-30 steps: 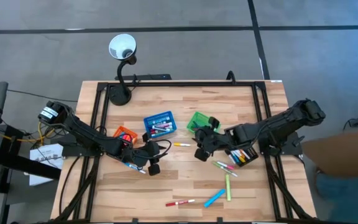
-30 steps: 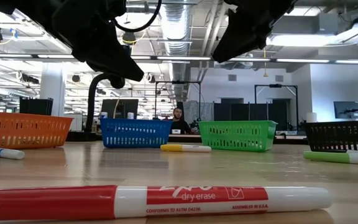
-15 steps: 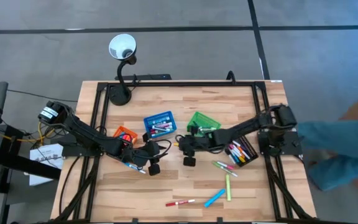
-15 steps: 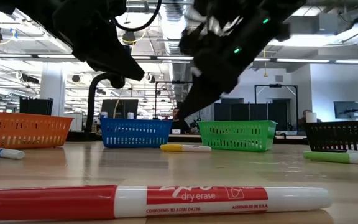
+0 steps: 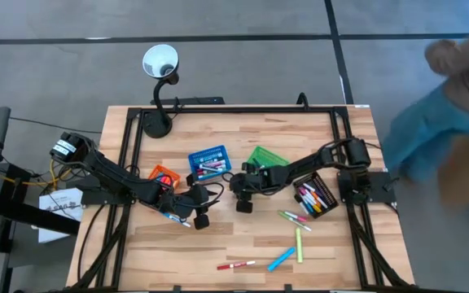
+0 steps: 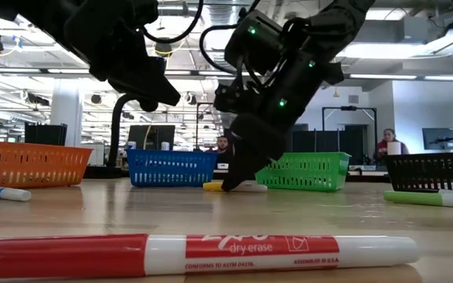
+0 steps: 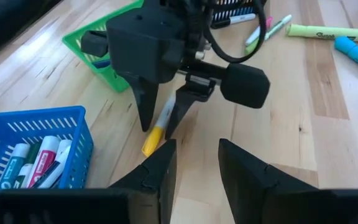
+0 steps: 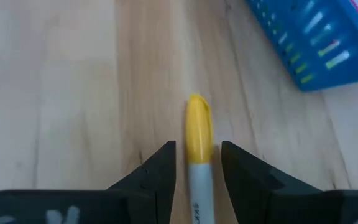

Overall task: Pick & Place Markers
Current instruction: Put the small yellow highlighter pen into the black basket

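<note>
Right wrist view had the yellow-capped marker (image 8: 197, 146) lying on the wood table (image 8: 61, 93), centre-bottom of frame, betw. the right gripper (image 8: 196, 165)'s two dark fingers (image 8: 160, 168). Jaws stood partly open w/ a finger on each side of the barrel; couldn't tell if they were touching it yet. Marker was flat on the table, not lifted.

High view put that marker approx. mid-frame, just below the blue basket (image 5: 209, 161) and green basket (image 5: 265, 157), w/ the right gripper (image 5: 240, 195) over it. Blue basket held a few markers. Black basket (image 5: 316, 196) at centre right was packed w/ more. Loose markers (image 5: 298, 244) lay lower right of centre; a red-and-white marker (image 5: 236, 265) sat near the bottom edge. Orange basket (image 5: 163, 175) was left of centre.

Left gripper (image 5: 199, 213) sat lower left of centre, just beside the orange basket, jaws partly open w/ nothing between them in the left wrist view (image 7: 194, 163).

Low view showed the right gripper's tips (image 6: 234, 182) down at the table on the yellow-capped marker (image 6: 246, 187), mid-frame.
</note>
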{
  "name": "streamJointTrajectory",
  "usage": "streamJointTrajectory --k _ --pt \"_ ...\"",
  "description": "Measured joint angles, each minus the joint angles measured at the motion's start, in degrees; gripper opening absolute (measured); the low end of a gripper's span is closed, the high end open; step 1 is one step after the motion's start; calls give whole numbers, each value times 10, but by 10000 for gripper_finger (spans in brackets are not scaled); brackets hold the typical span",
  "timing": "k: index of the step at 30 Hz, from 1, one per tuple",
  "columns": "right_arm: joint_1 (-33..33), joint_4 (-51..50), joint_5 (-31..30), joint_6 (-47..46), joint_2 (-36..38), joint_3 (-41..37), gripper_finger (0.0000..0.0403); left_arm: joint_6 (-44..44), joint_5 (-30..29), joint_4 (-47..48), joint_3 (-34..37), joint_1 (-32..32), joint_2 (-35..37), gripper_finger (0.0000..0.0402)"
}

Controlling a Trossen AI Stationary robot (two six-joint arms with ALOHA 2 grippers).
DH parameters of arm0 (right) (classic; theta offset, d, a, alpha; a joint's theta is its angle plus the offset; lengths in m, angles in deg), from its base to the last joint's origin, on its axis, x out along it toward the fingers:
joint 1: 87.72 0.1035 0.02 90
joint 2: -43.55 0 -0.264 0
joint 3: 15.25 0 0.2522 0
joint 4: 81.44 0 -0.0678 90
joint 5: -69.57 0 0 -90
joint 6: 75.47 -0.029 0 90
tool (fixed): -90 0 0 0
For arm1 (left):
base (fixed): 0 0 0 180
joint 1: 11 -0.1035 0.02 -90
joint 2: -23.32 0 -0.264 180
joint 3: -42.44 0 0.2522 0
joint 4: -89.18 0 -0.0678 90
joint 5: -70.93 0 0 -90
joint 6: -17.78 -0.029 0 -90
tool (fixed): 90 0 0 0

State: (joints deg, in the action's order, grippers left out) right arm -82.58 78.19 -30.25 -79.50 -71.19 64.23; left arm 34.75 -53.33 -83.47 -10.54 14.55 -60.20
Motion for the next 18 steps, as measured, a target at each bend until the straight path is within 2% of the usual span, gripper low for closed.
streamJointTrajectory --k 5,13,18 --pt "-2 -8 15 0 0 0 103 0 0 -1 0 0 0 115" --pt "-5 -14 39 0 2 0 23 0 0 -1 0 0 0 115" --pt "-5 -16 39 0 8 0 24 0 0 -1 0 0 0 115"
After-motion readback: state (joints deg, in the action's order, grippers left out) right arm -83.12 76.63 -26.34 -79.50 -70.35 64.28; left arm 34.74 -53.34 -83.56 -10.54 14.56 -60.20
